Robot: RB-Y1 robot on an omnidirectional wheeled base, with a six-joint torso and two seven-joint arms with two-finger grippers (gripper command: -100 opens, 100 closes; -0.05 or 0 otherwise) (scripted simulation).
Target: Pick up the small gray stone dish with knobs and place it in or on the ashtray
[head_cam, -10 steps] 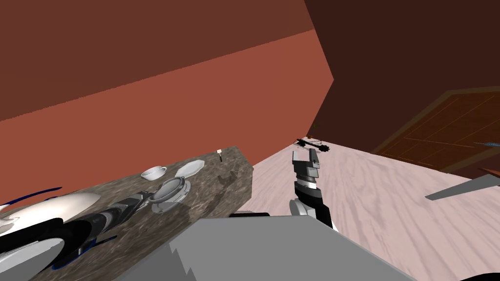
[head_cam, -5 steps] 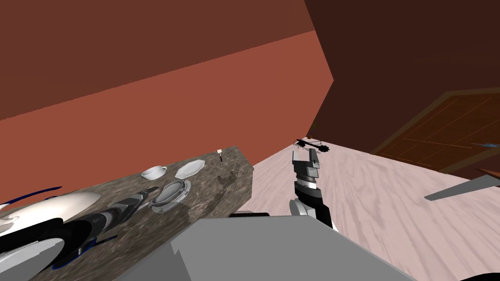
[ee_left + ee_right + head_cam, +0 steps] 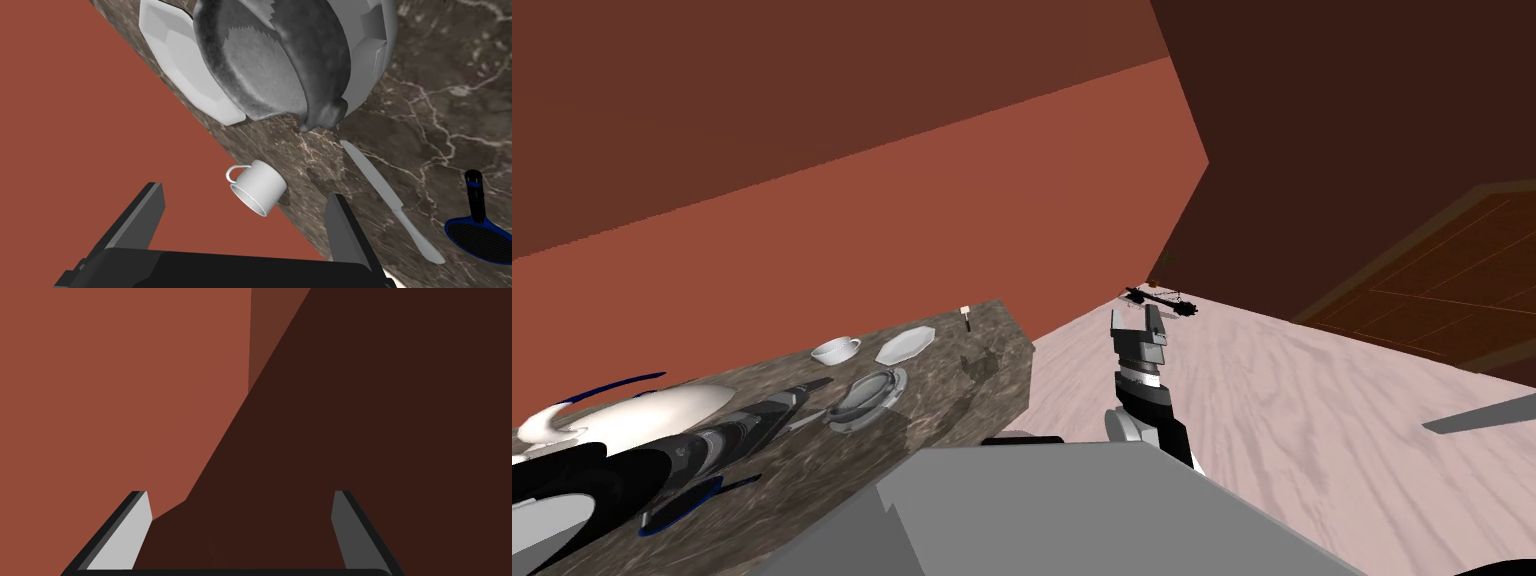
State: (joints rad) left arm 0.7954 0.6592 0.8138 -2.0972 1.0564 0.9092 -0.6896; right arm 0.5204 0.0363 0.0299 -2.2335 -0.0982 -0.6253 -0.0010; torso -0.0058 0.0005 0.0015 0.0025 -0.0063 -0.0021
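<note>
You have one of each on the worktop: one gray dish, one ashtray, one plate, one cup, one knife and one blue-rimmed black utensil.

The dish, with a knob on its rim, lies in the pale faceted ashtray and covers most of it. The cup stands upright with nothing in it, and the plate is bare.

In your head view, taking the dish as centre, the cup is at 11 o'clock and the plate at 1 o'clock, just beside the ashtray.

Your left gripper hangs over the cup, fingers apart and gripping nothing. Your right gripper is at 3 o'clock, off the worktop and over the floor, its fingers apart too.
</note>
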